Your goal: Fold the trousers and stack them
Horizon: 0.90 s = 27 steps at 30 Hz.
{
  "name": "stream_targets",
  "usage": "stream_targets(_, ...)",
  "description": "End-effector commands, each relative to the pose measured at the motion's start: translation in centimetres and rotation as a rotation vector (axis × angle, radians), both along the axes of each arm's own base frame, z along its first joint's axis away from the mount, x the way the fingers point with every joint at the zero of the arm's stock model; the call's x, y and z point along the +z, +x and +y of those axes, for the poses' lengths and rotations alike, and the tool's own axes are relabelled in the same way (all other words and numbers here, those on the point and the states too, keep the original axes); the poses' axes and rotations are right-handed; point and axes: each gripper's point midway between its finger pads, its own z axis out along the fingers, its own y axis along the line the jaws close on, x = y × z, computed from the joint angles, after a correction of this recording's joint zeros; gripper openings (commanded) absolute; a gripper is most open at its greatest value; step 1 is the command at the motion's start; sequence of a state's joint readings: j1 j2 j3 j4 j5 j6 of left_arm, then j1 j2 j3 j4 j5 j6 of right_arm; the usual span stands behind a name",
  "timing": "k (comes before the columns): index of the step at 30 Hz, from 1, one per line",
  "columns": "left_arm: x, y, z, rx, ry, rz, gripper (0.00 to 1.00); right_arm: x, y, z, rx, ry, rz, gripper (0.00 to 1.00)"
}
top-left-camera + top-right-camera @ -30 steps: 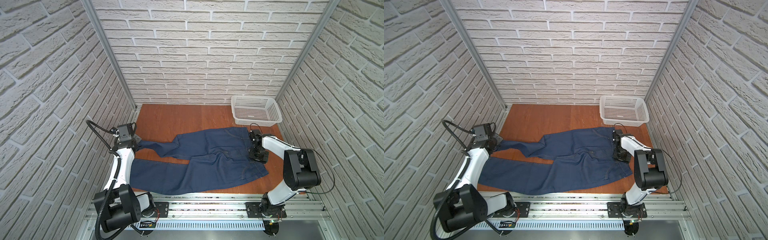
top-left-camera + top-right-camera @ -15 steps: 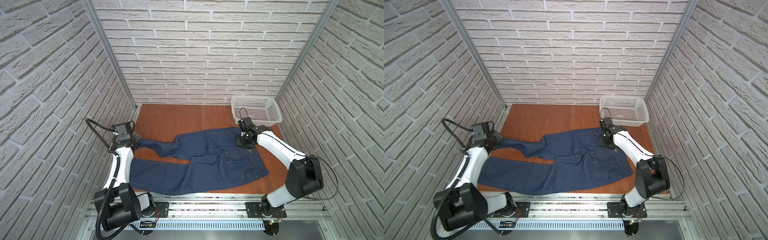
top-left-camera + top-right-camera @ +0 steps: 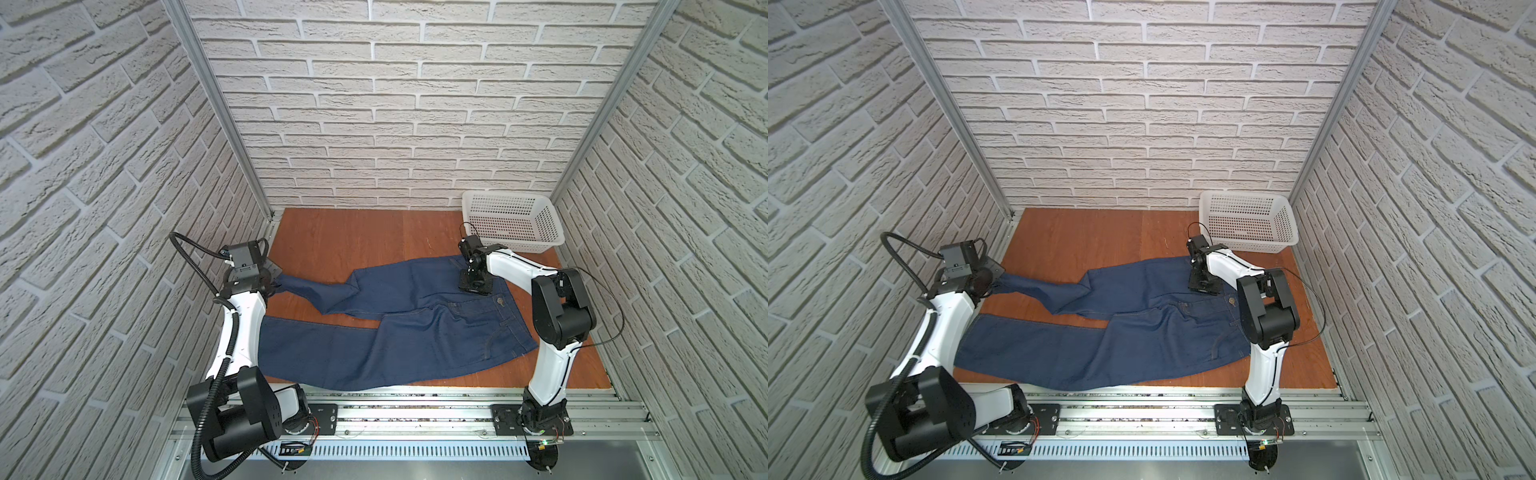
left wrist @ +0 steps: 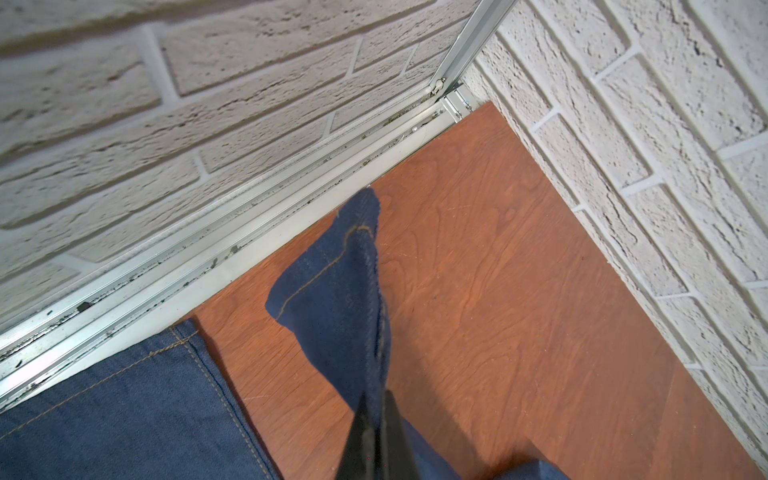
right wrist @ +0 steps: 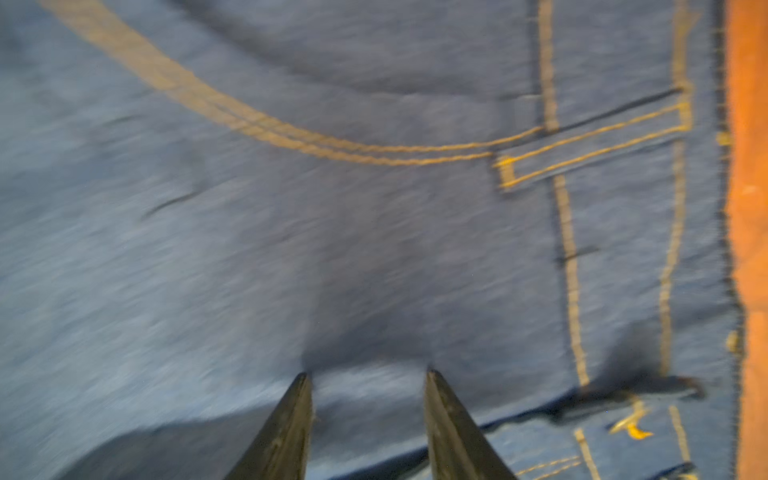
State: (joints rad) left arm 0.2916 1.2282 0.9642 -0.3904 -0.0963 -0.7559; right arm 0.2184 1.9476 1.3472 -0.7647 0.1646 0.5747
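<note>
Top views, both: the desk (image 3: 345,237) is covered across most of its width by the trousers (image 3: 415,332). They are laid flat, with the waist at the right edge and both legs run toward the left edge. The near leg lies straight along the near edge. The far leg is kinked at the knee and drawn toward the left edge. A white basket (image 3: 513,224) is set in the far right corner, apart from the denim.

Left wrist view: the left pincer (image 4: 375,401) is clamped shut on the far leg close to its hem (image 4: 328,266), which projects past the fingertips over the wood. Judged: the grip is held there so that this leg can be carried over onto the near one.

Right wrist view (blurred): the right pincer (image 5: 368,374) is seen with jaws apart and nothing between them. The tips are at or just above the denim; contact cannot be settled. Plain denim by a curved pocket seam lies directly beneath it, with the waistband and a belt loop (image 5: 590,145) to the right and the desk's bare wood beyond. Judged: it is placed there to take the waist end for a lengthwise fold. No fold is made yet.
</note>
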Motion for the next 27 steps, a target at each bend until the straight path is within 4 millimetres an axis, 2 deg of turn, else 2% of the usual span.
stream_targets(1,1.4,0.7,0.6,-0.003,0.029,-0.032,0.00,-1.1,-1.2,-3.7,-0.116,-0.061,0.047,0.46)
stream_targets(7,1.6,1.2,1.0,0.006,0.025,-0.054,0.00,-1.9,-3.4,-8.6,-0.248,-0.079,0.090,0.46)
stream_targets(15,0.9,3.0,0.9,-0.016,-0.009,-0.070,0.00,-2.5,-5.8,-12.5,-0.342,-0.089,0.133,0.47)
stream_targets(22,-0.3,6.1,0.4,-0.089,-0.027,-0.073,0.00,-1.8,-6.9,-13.3,-0.355,-0.105,0.127,0.47)
stream_targets(27,1.4,8.9,-1.8,-0.206,0.006,-0.128,0.00,-1.4,-6.8,-12.8,-0.350,-0.079,0.109,0.47)
